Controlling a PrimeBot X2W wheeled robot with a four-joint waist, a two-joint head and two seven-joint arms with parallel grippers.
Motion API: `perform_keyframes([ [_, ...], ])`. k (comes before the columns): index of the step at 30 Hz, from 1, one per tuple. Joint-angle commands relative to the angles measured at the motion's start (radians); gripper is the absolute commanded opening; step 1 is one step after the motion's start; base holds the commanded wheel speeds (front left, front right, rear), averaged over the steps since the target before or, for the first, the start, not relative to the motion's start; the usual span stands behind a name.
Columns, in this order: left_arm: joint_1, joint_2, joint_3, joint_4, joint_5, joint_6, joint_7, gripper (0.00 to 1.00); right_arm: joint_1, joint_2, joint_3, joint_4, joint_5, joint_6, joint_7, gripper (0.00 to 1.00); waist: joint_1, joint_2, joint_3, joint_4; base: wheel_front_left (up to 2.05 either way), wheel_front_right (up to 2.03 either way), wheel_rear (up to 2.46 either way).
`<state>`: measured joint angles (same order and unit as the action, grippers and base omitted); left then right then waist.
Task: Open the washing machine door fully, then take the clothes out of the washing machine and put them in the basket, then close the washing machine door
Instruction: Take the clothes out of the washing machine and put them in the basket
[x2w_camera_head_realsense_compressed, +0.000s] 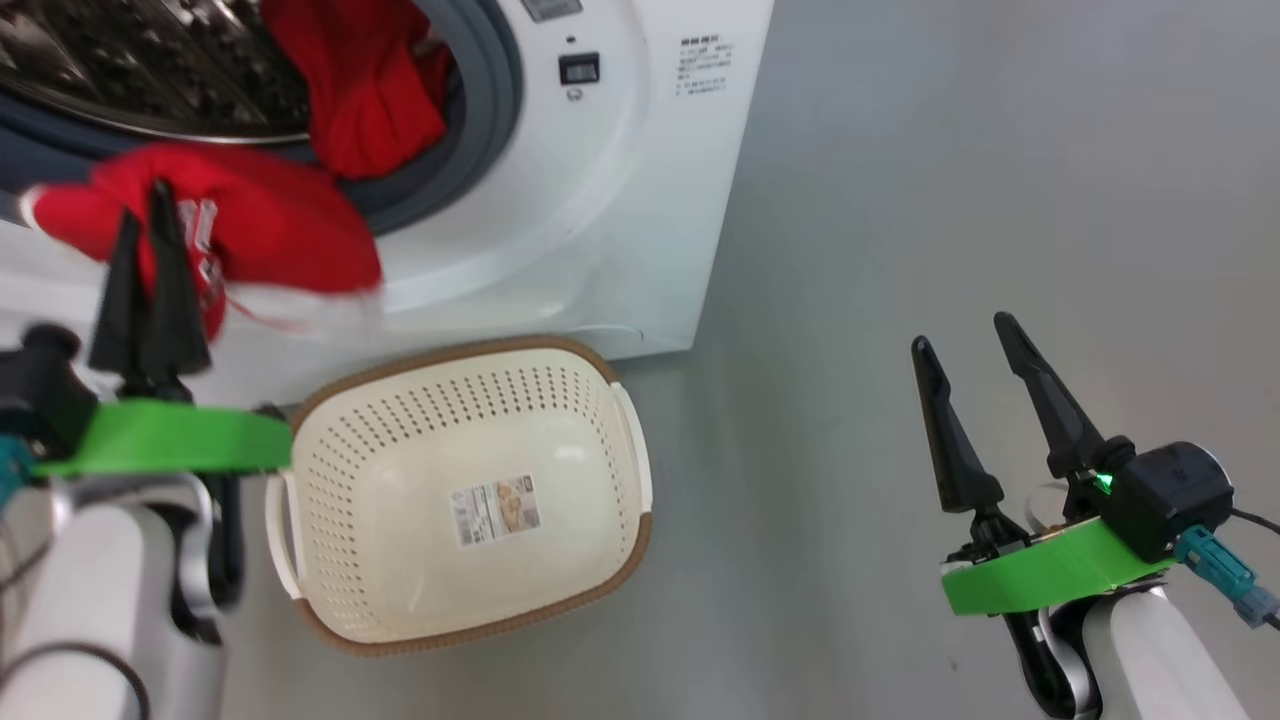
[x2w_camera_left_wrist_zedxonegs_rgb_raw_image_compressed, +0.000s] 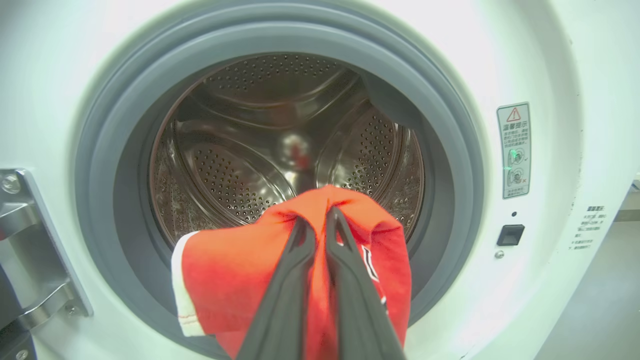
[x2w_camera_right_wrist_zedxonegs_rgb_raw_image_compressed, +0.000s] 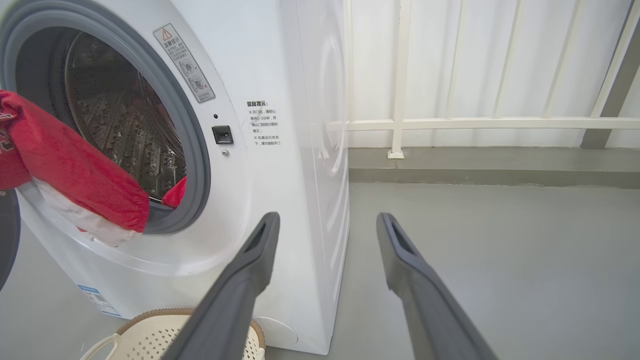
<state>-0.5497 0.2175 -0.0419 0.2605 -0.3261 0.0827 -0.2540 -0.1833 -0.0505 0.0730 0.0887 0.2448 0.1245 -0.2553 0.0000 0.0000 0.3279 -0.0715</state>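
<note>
The clothes (x2w_camera_head_realsense_compressed: 260, 225): in the head view, one red garment, motion-blurred, is pinched between the nearly closed fingers of the left gripper (x2w_camera_head_realsense_compressed: 145, 205). It hangs in front of the washing machine (x2w_camera_head_realsense_compressed: 620, 200) opening, up and left of the basket (x2w_camera_head_realsense_compressed: 400, 540). A second red piece (x2w_camera_head_realsense_compressed: 375, 90) lies in the drum mouth, cut off by the top edge. The right gripper (x2w_camera_head_realsense_compressed: 962, 333) stands wide and holds nothing, well apart over the floor (x2w_camera_head_realsense_compressed: 950, 180).

Left wrist view: the fingers clamp a fold of the garment, and its lower part is hidden behind them. The hinge (x2w_camera_left_wrist_zedxonegs_rgb_raw_image_compressed: 30, 250) is cropped at the left.

Right wrist view: the basket rim is cropped at the bottom edge.
</note>
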Motion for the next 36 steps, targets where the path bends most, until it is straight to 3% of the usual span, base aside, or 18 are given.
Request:
perform_keyframes([
  [1, 0.023, 0.026, 0.035, -0.041, 0.001, 0.004, -0.008, 0.00, 0.018, 0.000, 0.015, -0.021, 0.003, 0.006, -0.006, 1.00, 0.0000, 0.0000, -0.037, 0.018, 0.00, 0.00, 0.00],
  [13, 0.224, -0.024, -0.018, -0.176, 0.002, 0.017, 0.008, 0.00, 0.058, 0.000, 0.020, -0.008, 0.015, 0.006, -0.006, 1.00, 0.0000, 0.0000, -0.128, 0.038, 0.00, 0.00, 0.00],
  [19, 0.273, -0.050, -0.044, -0.177, -0.013, 0.015, 0.017, 0.00, 0.063, 0.000, 0.028, -0.005, 0.017, 0.006, -0.006, 1.00, 0.0000, 0.0000, -0.141, 0.034, 0.00, 0.00, 0.00],
  [25, 0.265, -0.084, -0.062, -0.081, -0.059, -0.018, 0.014, 0.00, 0.060, 0.000, 0.034, -0.011, 0.013, 0.006, -0.006, 1.00, 0.0000, 0.0000, -0.120, 0.026, 0.00, 0.00, 0.00],
  [36, 0.146, -0.117, -0.064, 0.226, -0.149, -0.094, 0.022, 0.00, 0.036, 0.000, 0.037, -0.011, 0.015, 0.006, -0.006, 1.00, 0.0000, 0.0000, -0.063, 0.002, 0.00, 0.00, 0.00],
])
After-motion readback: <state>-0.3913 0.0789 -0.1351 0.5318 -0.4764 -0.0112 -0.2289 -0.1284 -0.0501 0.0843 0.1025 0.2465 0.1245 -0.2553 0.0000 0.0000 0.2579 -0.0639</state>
